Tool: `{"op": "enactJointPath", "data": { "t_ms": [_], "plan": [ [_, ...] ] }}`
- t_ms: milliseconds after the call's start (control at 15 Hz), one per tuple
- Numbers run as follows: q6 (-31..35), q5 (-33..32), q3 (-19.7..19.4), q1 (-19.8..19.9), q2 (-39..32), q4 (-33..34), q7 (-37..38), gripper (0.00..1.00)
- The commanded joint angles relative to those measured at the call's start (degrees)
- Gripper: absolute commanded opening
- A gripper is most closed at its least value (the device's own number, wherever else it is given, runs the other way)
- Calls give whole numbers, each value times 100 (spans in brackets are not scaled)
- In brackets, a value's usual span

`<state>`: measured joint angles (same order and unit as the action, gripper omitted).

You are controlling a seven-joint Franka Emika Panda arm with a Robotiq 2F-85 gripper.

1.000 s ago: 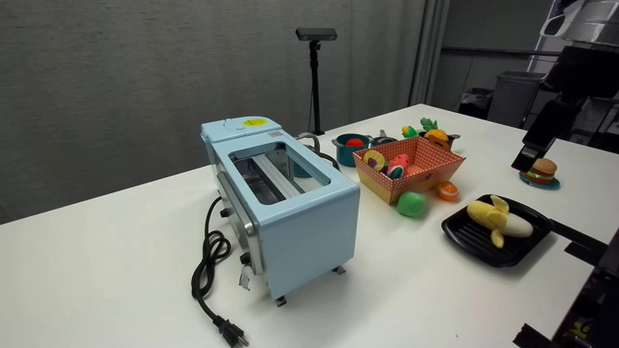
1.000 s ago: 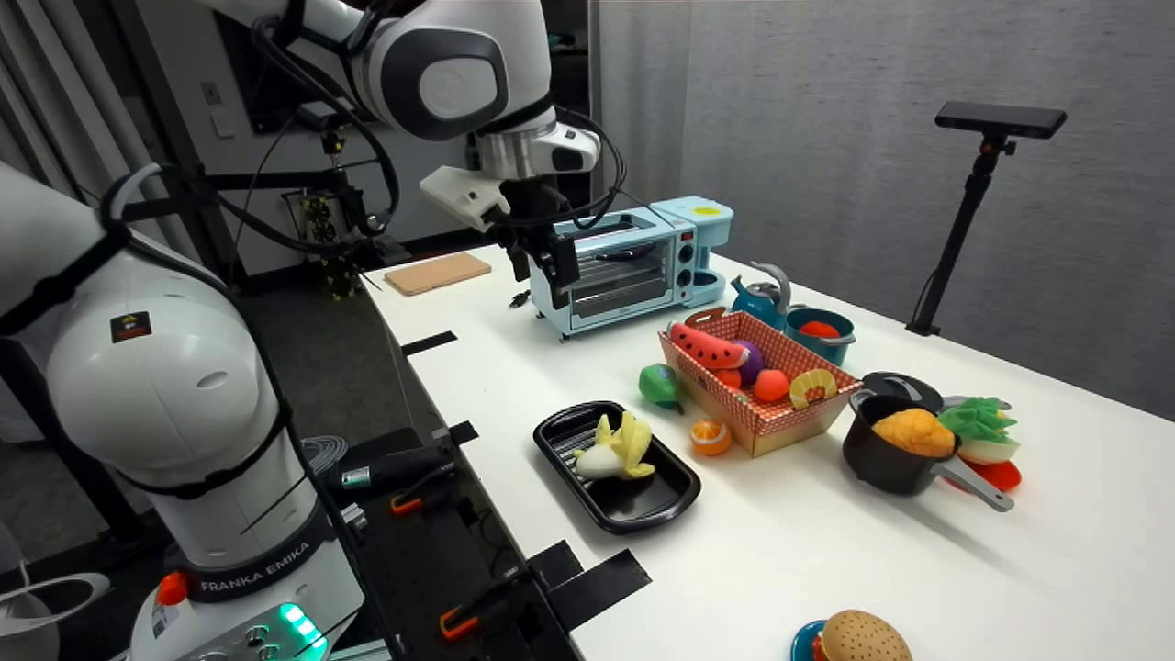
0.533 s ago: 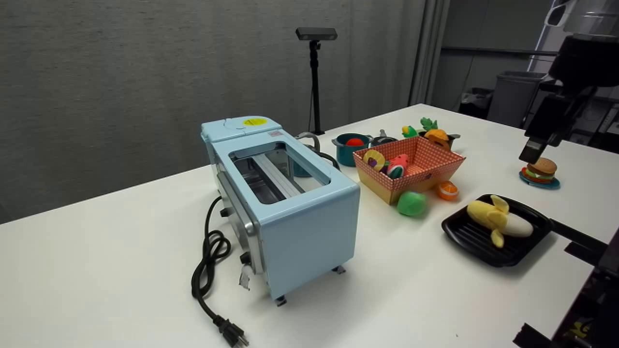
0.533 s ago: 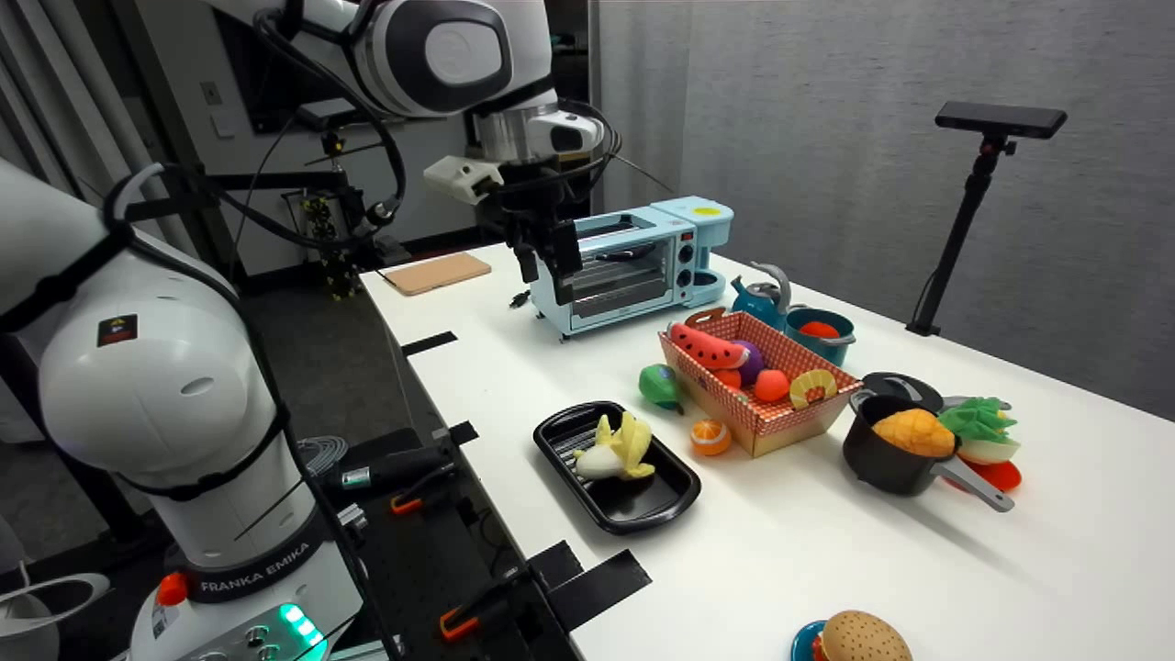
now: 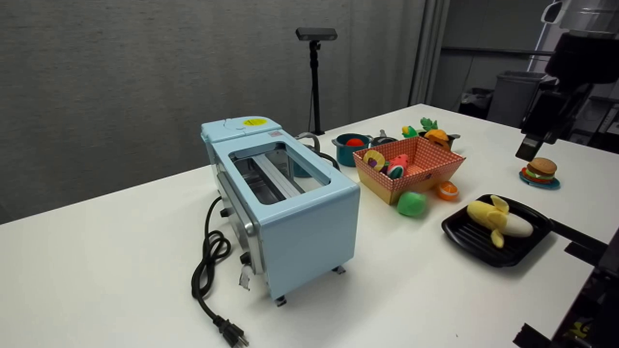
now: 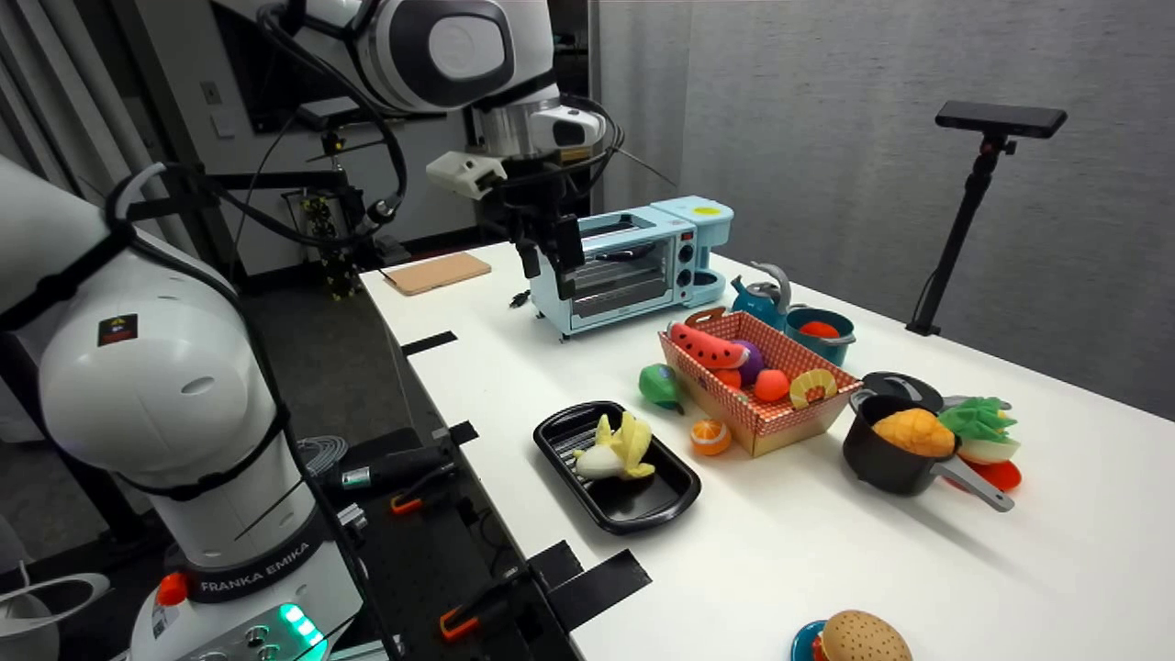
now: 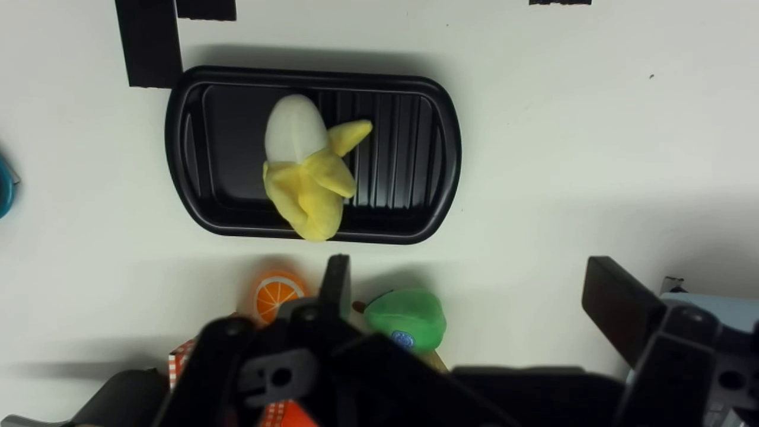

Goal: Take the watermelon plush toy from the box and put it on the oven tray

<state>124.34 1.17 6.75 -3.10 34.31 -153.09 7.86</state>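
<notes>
The watermelon plush toy (image 6: 707, 347) is a red wedge with dark spots. It rests against the near long wall of the red-checked box (image 6: 791, 428), on top of other toys. In an exterior view the toy (image 5: 398, 166) shows its end inside the box (image 5: 437, 162). The black oven tray (image 6: 661, 507) lies on the table beside the box and holds a yellow banana plush (image 6: 617, 452). The tray also shows in the wrist view (image 7: 228, 142); the watermelon toy cannot be made out there. My gripper (image 7: 468, 267) is open and empty, high above the table; it also shows in an exterior view (image 6: 551, 280).
A light-blue toaster (image 5: 309, 232) stands beside the gripper. A green plush (image 7: 409, 317) and an orange toy (image 6: 710, 437) lie between box and tray. Behind the box are a teal pot (image 6: 820, 341) and black pan (image 6: 890, 459). A burger toy (image 6: 863, 638) lies apart.
My gripper has risen a little and shifted slightly, staying open and empty. The watermelon toy, box, tray and other toys have not moved.
</notes>
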Motion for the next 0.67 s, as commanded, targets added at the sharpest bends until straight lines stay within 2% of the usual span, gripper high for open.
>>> {"op": "enactJointPath", "data": {
  "t_ms": [0, 600],
  "plan": [
    [-154, -45, 25, -9, -67, 180, 62, 100],
    [-263, -104, 37, 31, -661, 700, 95, 100]
  ]
}}
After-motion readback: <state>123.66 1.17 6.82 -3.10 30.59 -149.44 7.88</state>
